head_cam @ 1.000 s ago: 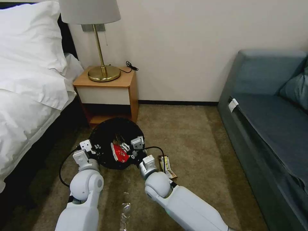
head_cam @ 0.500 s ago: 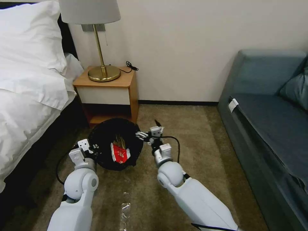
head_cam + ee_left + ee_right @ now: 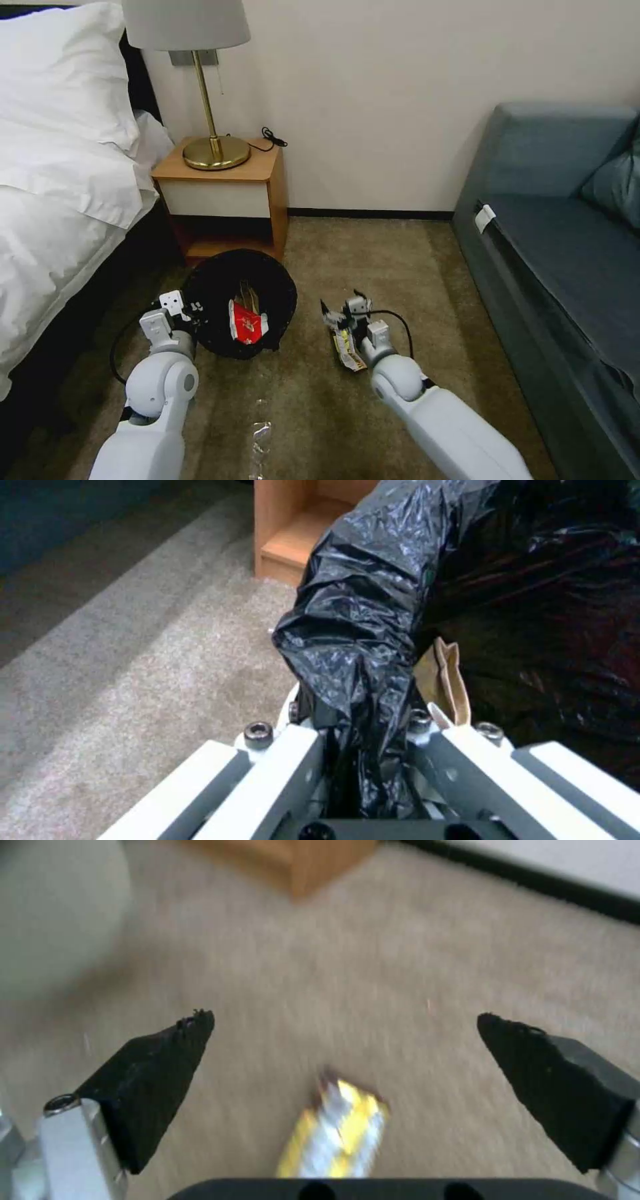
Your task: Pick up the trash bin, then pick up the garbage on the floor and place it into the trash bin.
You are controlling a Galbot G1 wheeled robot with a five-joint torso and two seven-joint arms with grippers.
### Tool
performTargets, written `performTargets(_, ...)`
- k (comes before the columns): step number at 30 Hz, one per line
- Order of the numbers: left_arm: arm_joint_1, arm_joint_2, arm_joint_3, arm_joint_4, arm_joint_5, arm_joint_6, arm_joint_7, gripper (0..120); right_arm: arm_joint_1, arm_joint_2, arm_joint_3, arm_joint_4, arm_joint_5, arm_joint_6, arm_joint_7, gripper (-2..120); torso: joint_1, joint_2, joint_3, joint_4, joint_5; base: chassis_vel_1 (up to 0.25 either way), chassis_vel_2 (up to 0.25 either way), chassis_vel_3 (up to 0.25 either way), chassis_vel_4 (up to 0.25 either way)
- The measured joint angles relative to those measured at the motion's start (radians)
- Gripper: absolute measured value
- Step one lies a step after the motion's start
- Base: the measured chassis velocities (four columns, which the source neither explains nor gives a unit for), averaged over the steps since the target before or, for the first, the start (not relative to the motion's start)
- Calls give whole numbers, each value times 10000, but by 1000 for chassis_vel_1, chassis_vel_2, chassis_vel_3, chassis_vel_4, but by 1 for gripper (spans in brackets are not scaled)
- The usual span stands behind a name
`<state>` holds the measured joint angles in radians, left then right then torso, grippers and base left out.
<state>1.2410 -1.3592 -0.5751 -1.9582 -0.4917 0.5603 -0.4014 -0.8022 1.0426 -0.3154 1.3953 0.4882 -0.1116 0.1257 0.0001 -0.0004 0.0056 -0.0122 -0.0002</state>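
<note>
The trash bin is tipped with its mouth toward the robot, near the foot of the nightstand, so that litter can go in from the side. Its black liner is draped over the rim, and the left pincer is clamped on a fold of this liner at the rim nearest the bed; this grip is what keeps the bin raised and slanted. Inside lie a red-and-white wrapper and a tan paper bag, so I judge part of the garbage is already collected.

On the carpet, beside the bin on the sofa side, lies a flat snack wrapper with yellow stripes. The right pincer hangs low just above it, its two black pads spread wide with the wrapper between them, a posture which fits a grasp from above. A clear plastic piece rests on the carpet closer to the robot, apart from both arms.
</note>
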Motion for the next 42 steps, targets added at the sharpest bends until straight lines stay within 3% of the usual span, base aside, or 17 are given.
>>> performTargets(6, 84, -59, -88, 3, 62, -4, 17, 2, 1020, -620, -1588, -816, 497, 39, -606, 100, 0, 0, 0, 2, 2, 0, 0, 0, 0)
performTargets(14, 114, -186, -82, 41, 194, -17, 28, 2, 1677, -122, -2595, -2441, 399, 295, -1821, 100, 0, 0, 1, 3, 0, 0, 0, 0, 0)
performTargets(18, 108, -218, -86, 42, 225, -17, 31, 2, 1693, 440, -2485, -3319, 112, 509, -2269, 100, 1, 0, 1, 0, -1, 0, 0, 0, 0)
performTargets(21, 110, -236, -88, 21, 261, -16, 9, 2, 1695, 1294, -2048, -4470, -485, 865, -2762, 100, 0, 0, 1, 5, 2, 0, 0, 0, 0)
performTargets(30, 360, -274, -94, -166, 327, -13, -29, 2, 1636, 1893, -970, -6387, -2078, 1498, -3044, 100, 0, 0, 1, 2, -1, 0, 0, 0, 0)
performTargets(42, 491, -320, -91, -264, 394, -43, -61, 2, 1773, 2630, 13, -7780, -3027, 1752, -2605, 100, -1, 2, -2, 8, 4, 0, 0, 0, 0)
